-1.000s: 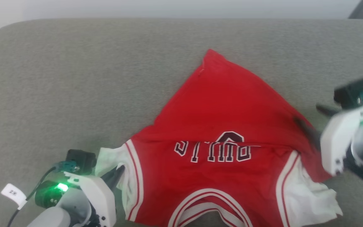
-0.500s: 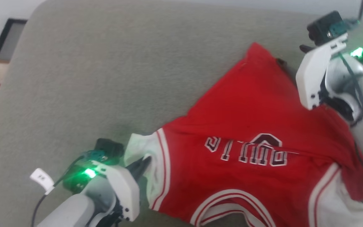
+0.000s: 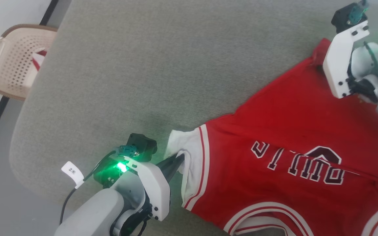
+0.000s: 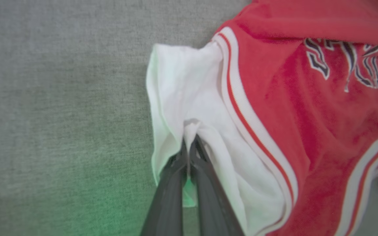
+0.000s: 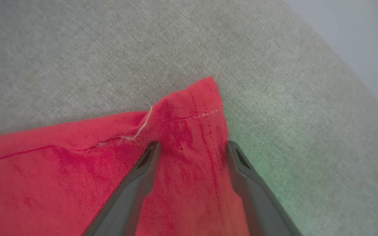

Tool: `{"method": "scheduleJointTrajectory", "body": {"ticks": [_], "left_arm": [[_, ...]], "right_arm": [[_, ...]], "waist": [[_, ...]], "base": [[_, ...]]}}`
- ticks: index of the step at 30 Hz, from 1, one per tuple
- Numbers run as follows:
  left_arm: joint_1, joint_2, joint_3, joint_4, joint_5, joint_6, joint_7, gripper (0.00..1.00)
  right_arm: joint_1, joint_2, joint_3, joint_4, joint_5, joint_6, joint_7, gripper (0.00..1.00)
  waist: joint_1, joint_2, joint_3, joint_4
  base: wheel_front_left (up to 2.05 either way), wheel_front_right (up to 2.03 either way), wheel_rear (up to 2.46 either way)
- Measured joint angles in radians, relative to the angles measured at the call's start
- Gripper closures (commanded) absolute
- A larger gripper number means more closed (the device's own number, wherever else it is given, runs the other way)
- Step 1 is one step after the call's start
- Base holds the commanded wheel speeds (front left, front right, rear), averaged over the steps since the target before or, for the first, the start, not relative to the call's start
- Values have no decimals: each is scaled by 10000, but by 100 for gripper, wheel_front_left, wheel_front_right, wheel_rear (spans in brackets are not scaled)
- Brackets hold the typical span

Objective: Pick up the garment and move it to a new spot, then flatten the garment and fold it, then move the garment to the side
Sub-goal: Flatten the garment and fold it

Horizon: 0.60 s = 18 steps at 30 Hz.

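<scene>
Head view: the garment (image 3: 290, 131) lies spread on a grey padded surface (image 3: 143, 65), toward its right side, with the dark lettering upside down. The left gripper (image 3: 177, 160) at the lower middle is closed on the white sleeve (image 3: 189, 147) at the garment's left edge. The right gripper (image 3: 331, 62) sits at the upper right over the garment's far red corner; its white housing hides its fingers here. A beige perforated basket (image 3: 15, 68) stands off the surface at the upper left, with a small red-and-white cloth (image 3: 38, 57) in it.

Left wrist view: the left gripper's (image 4: 189, 144) 2 dark fingers are pressed together with a pinch of white sleeve (image 4: 182, 91) bunched between their tips. The red body (image 4: 307, 98) with striped trim lies to the right, flat on the grey fabric (image 4: 61, 98).

Right wrist view: the right gripper (image 5: 192, 146) stands wide, gripping nothing, its 2 fingers either side of the red hem corner (image 5: 192, 114). A loose white thread (image 5: 143, 126) lies on the seam. Whether the fingertips touch the cloth cannot be told.
</scene>
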Motion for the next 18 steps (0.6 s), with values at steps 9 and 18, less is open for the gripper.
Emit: {"method": "scheduleJointTrajectory", "body": {"ticks": [9, 18], "left_arm": [[-441, -90, 56, 548, -31, -171, -48, 100], [-1802, 784, 838, 408, -148, 320, 940, 100]], "right_arm": [[-557, 77, 1045, 798, 775, 6, 387, 100], [-821, -190, 1337, 951, 1356, 4, -395, 100]], "waist": [[0, 0, 82, 137], [0, 0, -466, -509]], "base": [[0, 0, 0], [0, 0, 0]]}}
